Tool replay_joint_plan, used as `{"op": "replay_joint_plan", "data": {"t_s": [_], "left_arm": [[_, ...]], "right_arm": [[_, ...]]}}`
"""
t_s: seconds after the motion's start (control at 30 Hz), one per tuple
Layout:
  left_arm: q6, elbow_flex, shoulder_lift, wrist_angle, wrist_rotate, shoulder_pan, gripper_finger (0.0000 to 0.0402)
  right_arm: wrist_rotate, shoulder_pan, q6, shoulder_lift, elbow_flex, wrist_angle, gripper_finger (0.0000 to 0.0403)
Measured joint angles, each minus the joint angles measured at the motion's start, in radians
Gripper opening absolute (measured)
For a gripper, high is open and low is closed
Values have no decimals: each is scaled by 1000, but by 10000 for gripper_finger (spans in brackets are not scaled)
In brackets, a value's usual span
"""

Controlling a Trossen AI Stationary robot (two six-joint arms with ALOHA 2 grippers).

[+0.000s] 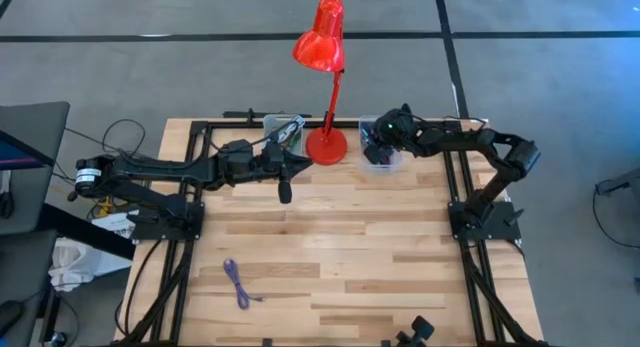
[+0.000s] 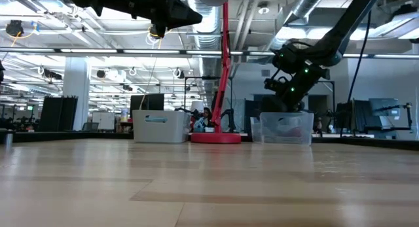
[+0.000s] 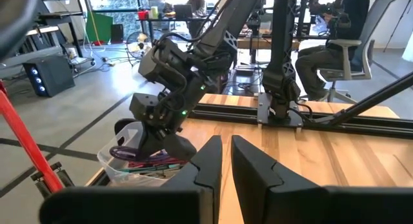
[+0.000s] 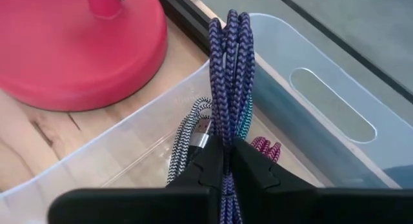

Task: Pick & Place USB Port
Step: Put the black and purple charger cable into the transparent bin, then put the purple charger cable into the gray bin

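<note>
- Purple braided cable (image 4: 229,75) fills the right wrist view, doubled into a bundle and pinched between the two dark fingers (image 4: 205,167) of the right gripper (image 4: 227,164) — the claw is narrow and holding that cable.
- Below it sits the clear bin (image 4: 335,114) by the red lamp base (image 4: 84,50), with more cables inside: a black-and-white one (image 4: 184,143) and a pink one (image 4: 264,146).
- From above, the right gripper (image 1: 385,137) hangs over that bin (image 1: 381,155) at the far edge of the table (image 1: 350,247), right of the lamp (image 1: 322,47).
- Another purple cable (image 1: 238,283) lies loose on the near left part of the table, well apart from both arms.
- Left gripper (image 1: 284,190) waits left of the lamp base, its fingers (image 3: 255,169) nearly together with a thin gap and nothing between them.
- Step in hand, as I judge it: releasing the cable into the bin.
- To do it well — let go only when the hanging loops are clear of the bin wall, so they do not snag the other cables or drag the light bin along.
- Grip should stay firm until then; the braid looks slippery and the bundle could slide through.
</note>
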State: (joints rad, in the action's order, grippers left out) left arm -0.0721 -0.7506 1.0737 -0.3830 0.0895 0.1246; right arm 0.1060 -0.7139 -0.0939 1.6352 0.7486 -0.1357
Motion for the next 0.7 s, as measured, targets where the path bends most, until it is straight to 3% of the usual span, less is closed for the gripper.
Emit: {"op": "replay_joint_plan", "data": {"t_s": [0.47, 0.7], "left_arm": [[-2, 0, 0, 0, 23, 1, 36], [-28, 0, 0, 0, 23, 1, 36]], "right_arm": [[15, 0, -16, -1, -2, -14, 109], [16, 5, -47, -102, -2, 11, 153]]}}
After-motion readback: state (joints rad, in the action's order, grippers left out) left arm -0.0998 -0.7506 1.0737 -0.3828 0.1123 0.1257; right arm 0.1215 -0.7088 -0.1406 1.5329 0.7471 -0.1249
